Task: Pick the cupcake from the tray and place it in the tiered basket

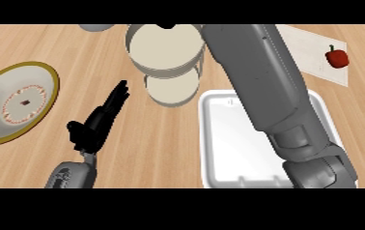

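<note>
Tiered basket (165,50), round cream shelves stacked; white rounded tray (224,142) glossy beside it. Left hand (96,122) fingers straight; right hand's fingers hidden, cannot tell.

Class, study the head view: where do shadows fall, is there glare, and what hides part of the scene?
Head view: even, soft light; the tiered basket casts no visible shadow on the counter; the white tray looks bright but shows no harsh glare; the right forearm hides part of tray and basket; the cupcake cannot be seen.

Left hand (96,120) open beside tiered basket (165,50) — right forearm (267,89) crosses white tray (221,142).
</note>
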{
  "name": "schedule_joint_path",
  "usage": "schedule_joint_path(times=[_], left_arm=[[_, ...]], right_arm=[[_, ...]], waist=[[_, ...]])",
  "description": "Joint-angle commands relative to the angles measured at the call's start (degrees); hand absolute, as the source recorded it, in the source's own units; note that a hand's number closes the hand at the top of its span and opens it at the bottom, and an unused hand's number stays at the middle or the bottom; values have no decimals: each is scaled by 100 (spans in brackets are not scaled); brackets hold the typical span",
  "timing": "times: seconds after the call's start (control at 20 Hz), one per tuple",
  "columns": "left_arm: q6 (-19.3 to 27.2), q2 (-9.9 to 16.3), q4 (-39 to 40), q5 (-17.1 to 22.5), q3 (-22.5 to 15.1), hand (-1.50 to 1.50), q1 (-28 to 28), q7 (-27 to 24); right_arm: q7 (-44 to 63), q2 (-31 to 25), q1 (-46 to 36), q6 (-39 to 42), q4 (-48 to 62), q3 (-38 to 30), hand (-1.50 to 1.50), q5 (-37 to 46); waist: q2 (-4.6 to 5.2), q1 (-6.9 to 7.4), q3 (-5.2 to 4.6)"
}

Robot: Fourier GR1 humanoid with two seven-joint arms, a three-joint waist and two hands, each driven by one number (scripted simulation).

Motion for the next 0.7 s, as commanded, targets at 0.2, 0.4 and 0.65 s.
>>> schedule_joint_path(times=[0.2,0.4,0.65], left_arm=[[52,-173,-346,-75,-217,0,-17,358],[-109,1,12,75,67,0,-114,106],[-34,-83,266,-88,-9,0,-319,-2]], right_arm=[[-564,27,-764,-961,1828,414,150,-597],[-920,27,-889,-1105,2304,448,150,-1251],[-1032,27,-1250,-1258,2776,347,150,-1938]], waist=[[7,87,1],[22,106,-2],[37,138,-4]])
